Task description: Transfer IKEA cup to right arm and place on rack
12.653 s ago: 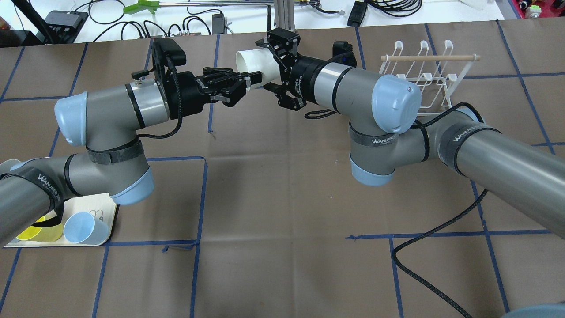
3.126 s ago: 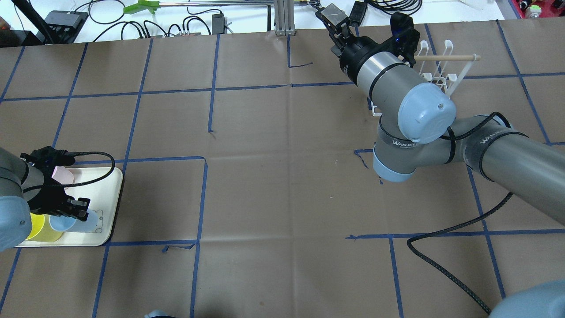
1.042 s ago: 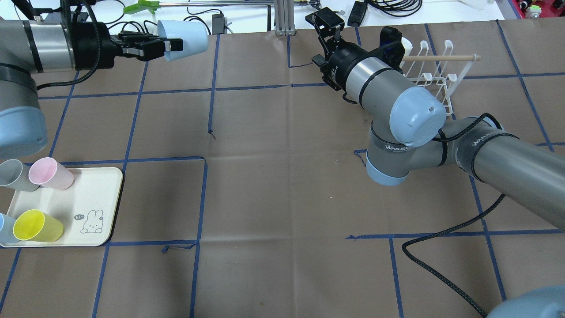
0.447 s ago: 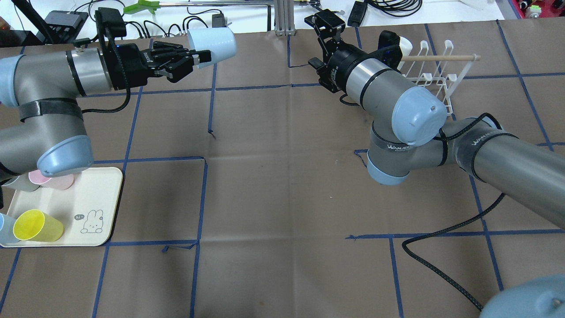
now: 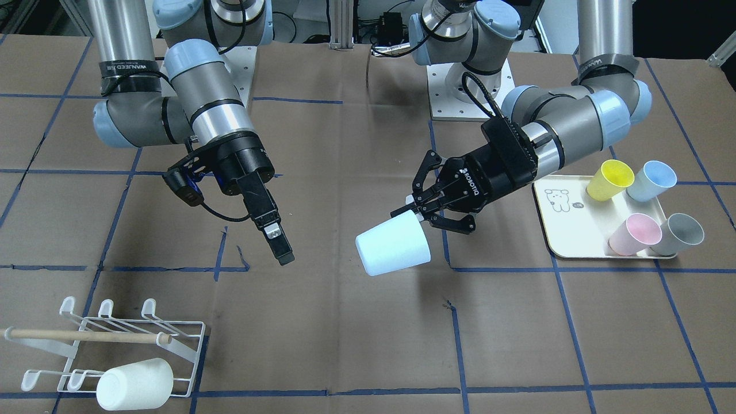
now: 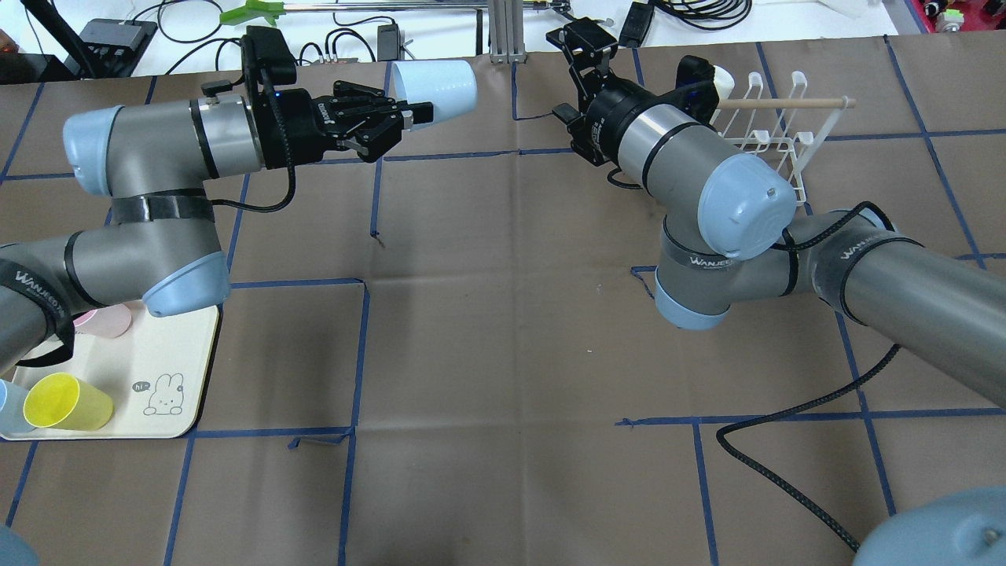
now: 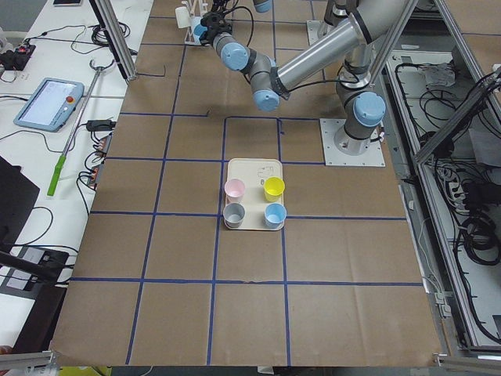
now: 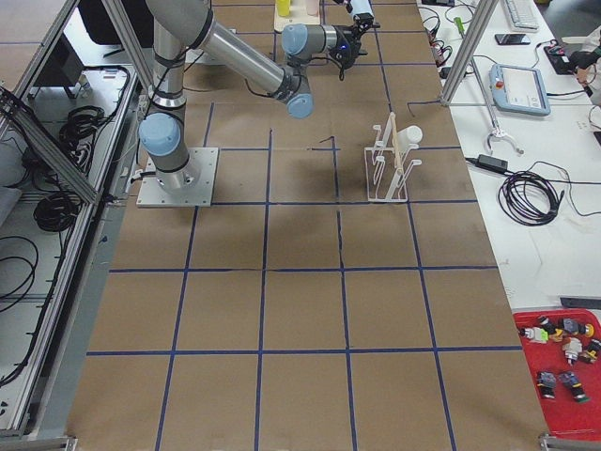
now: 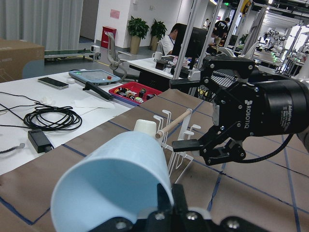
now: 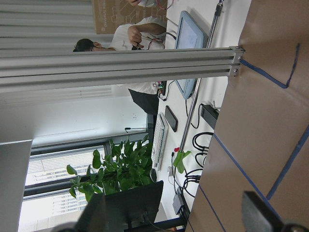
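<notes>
Front: left gripper (image 5: pixel 422 221) clamped on blue cup (image 5: pixel 393 250), airborne over tabletop (image 5: pixel 345 356), well off every edge.
Overhead: rack (image 6: pixel 786 102) nr far right corner.
Left wrist: right gripper (image 9: pixel 175 114) spread wide, facing cup.
Line up cup w/ gap, approach slow, let go only once right grip firm.

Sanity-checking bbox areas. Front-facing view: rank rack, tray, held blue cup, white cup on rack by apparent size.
1. rack
2. tray
3. held blue cup and white cup look about alike; the held one is raised nearer the camera, so I won't rank them.
</notes>
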Motion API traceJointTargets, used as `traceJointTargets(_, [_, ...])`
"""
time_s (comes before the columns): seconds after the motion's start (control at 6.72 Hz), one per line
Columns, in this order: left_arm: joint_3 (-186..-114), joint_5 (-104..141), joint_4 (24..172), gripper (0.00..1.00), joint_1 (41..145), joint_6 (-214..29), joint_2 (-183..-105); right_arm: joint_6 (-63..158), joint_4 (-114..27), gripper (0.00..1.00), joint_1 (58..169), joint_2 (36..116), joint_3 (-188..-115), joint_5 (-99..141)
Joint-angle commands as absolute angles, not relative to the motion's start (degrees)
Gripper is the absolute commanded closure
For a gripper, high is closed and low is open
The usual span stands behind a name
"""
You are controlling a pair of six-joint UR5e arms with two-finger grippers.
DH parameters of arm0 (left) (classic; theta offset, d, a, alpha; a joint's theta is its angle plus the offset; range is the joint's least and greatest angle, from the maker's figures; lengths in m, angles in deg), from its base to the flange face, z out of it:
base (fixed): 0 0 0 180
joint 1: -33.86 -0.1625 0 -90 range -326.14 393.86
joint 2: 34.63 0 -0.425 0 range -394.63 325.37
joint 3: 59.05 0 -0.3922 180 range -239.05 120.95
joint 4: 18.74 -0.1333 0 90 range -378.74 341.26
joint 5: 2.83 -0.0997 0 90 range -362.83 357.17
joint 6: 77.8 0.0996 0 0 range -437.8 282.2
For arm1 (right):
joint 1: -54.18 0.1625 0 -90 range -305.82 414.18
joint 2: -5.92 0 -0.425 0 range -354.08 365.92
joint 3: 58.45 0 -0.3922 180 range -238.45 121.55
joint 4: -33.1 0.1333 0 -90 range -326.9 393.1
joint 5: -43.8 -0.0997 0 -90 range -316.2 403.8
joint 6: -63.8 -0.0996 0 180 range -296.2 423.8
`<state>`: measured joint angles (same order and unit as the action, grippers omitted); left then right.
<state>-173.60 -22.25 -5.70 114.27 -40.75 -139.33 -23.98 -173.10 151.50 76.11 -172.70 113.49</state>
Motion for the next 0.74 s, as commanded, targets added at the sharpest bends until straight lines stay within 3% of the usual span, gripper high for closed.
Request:
traceJointTargets(0.0, [-173.7,-22.3,-27.5,0.96,114.8,-57.2,-145.1,-24.3,-173.1,0.00,151.7,75.4,-172.7,113.6])
traceJointTargets(0.3, [-173.7,-22.1,-43.8,0.94,115.3,-68.4,-150.0,-27.9,-173.3,0.01,152.4,76.2,-173.8,121.5])
traceJointTargets(0.6, [-173.7,-22.7,-46.2,0.93,117.7,-70.2,-150.2,-32.8,-173.3,0.01,154.9,76.0,-174.3,121.7])
